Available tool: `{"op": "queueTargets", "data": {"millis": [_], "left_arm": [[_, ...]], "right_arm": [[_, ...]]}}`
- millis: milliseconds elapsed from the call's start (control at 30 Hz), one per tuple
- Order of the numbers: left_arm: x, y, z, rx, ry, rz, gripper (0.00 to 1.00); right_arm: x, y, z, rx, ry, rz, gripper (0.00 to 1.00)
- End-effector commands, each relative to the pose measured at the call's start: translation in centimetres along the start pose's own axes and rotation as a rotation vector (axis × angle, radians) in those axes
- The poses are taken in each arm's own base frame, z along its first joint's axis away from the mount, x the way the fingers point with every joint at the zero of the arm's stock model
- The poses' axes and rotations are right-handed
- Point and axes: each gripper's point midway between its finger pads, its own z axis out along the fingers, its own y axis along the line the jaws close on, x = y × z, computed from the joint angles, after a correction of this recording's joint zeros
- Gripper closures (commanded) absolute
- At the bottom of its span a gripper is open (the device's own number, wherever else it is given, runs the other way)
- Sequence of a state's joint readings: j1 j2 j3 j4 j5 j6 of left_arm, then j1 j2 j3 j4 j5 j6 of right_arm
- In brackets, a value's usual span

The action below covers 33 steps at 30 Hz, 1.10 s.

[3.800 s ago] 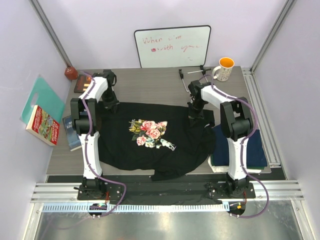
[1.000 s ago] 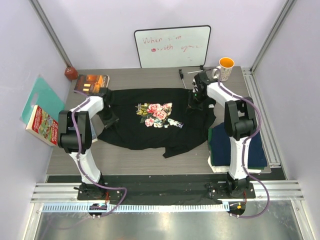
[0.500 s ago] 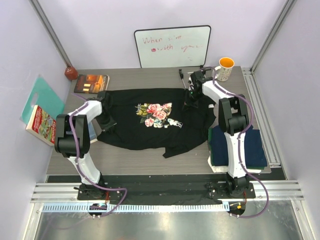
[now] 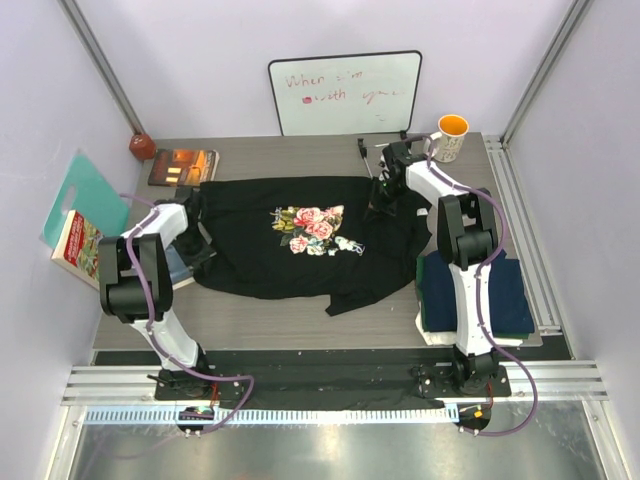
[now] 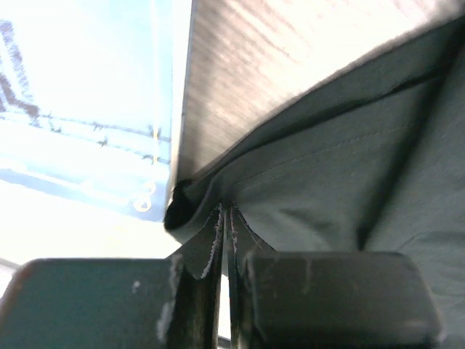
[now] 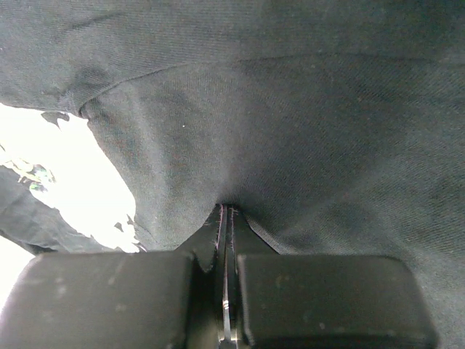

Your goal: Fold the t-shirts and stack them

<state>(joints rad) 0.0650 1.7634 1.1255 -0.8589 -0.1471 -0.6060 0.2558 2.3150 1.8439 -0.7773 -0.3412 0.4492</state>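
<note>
The large black t-shirt [image 4: 300,260] with the pink-and-white floral print [image 4: 312,228] lies spread on the middle of the table. My left gripper [image 4: 198,235] is shut on its left edge; in the left wrist view [image 5: 225,211] the cloth [image 5: 349,182] bunches between the closed fingertips. My right gripper [image 4: 385,200] is shut on the shirt's far right part; the right wrist view [image 6: 227,211] shows the fabric [image 6: 305,109] pinched. A folded navy t-shirt [image 4: 478,292] tops a stack at the right, with a white one [image 4: 428,335] under it.
A whiteboard [image 4: 345,92] leans on the back wall, with an orange-lined mug [image 4: 450,138] to its right. A book [image 4: 183,166] and a red object [image 4: 141,146] lie at the far left. A teal board [image 4: 80,190], a colourful book [image 4: 80,245] and a blue book [image 4: 172,265] sit at the left edge.
Both grippers have dragged the black shirt toward the far side of the table. In the last second my left arm has moved left with the shirt's edge; the right gripper has barely moved.
</note>
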Motion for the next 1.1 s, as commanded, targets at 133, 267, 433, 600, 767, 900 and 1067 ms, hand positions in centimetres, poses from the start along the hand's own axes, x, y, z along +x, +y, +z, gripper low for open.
{"op": "queueTargets", "data": {"millis": [133, 267, 433, 600, 767, 900, 1067], "left_arm": [[1.8, 1.9, -1.3, -0.028, 0.025, 0.067, 0.97], [2.7, 2.2, -1.0, -0.022, 0.046, 0.082, 0.98], [4.0, 2.3, -0.6, -0.012, 0.088, 0.085, 0.99], [4.7, 2.9, -1.0, -0.022, 0.088, 0.074, 0.99], [5.6, 2.9, -1.6, -0.006, 0.095, 0.042, 0.99], [5.0, 2.3, -2.9, 0.017, 0.08, 0.023, 0.98], [1.2, 1.0, -6.3, 0.064, -0.043, -0.019, 0.84]], "right_arm": [[0.1, -4.4, 4.1, 0.127, 0.002, 0.045, 0.99], [-0.1, -4.3, 4.0, 0.122, -0.005, 0.057, 0.99], [-0.7, -3.8, 3.8, 0.11, -0.024, 0.075, 0.99], [-1.2, -3.4, 3.9, 0.094, -0.039, 0.097, 0.99], [-1.6, -2.9, 3.7, 0.073, -0.052, 0.112, 0.99], [-1.9, -2.4, 3.2, 0.05, -0.064, 0.108, 0.99], [-2.8, -1.1, 0.8, -0.011, -0.094, 0.097, 0.97]]}}
